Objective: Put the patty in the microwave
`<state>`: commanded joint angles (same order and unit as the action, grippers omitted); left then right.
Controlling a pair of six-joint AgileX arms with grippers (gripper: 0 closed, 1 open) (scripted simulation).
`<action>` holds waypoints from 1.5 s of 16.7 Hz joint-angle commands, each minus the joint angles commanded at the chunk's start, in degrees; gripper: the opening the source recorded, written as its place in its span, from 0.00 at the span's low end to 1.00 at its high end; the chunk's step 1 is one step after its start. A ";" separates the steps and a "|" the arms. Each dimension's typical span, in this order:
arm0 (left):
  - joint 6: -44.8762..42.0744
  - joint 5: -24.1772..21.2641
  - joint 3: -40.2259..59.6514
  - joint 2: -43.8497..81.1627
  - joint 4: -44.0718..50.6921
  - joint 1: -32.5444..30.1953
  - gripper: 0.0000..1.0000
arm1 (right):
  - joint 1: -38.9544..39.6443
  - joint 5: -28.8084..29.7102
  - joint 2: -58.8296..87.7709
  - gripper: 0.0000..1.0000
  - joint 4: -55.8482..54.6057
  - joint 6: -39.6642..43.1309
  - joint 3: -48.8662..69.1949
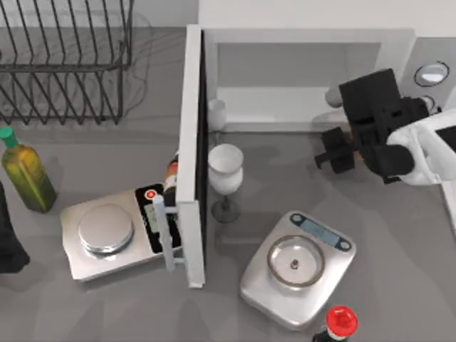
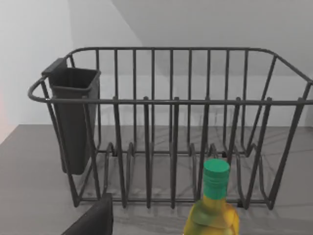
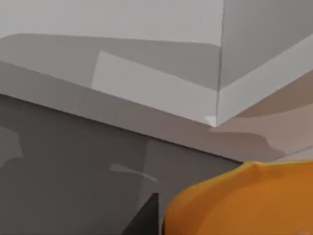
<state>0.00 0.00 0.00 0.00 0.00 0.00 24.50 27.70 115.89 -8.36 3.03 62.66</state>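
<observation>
Microwave sits at 12–1 o'clock on the tabletop, door swung fully open, edge-on, reaching toward 6 o'clock. Cavity pale.

Right gripper is at the cavity mouth, 2 o'clock, just in front of the sill beside the knob panel. The right wrist view shows an orange-yellow rounded patty close against the camera with one dark finger beside it; jaws grasping the patty. Patty is outside the cavity, just in front of the sill.

Left arm is parked at 9 o'clock; whether its jaws are clenched or released I cannot tell.

Other items: wire dish rack at 10–11 o'clock; olive oil bottle near 9; square scale at 8; wine glass at centre beside the door; rounded scale at 5; red-capped bottle at 5.
</observation>
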 joint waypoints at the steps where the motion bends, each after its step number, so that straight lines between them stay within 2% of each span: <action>1: 0.00 0.00 0.00 0.00 0.00 0.00 1.00 | 1.79 1.36 2.16 0.00 -5.20 -3.12 0.46; 5: 0.00 0.00 0.00 0.00 0.00 0.00 1.00 | 8.08 5.50 8.63 0.00 -21.32 -13.35 2.09; 9: 0.00 0.00 0.00 0.00 0.00 0.00 1.00 | 11.24 7.26 11.34 0.00 -28.02 -18.13 3.13; 17: 0.00 0.00 0.00 0.00 0.00 0.00 1.00 | 9.42 7.83 11.37 0.00 -26.51 -18.86 4.43; 21: 0.00 0.00 0.00 0.00 0.00 0.00 1.00 | 5.47 8.55 15.16 0.00 -20.23 -20.49 14.15; 25: 0.00 0.00 0.00 0.00 0.00 0.00 1.00 | 2.37 6.85 23.04 0.00 -13.01 -19.99 27.04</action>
<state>0.00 0.00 0.00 0.00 0.00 0.00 26.87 34.55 138.93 -21.37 -16.97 89.70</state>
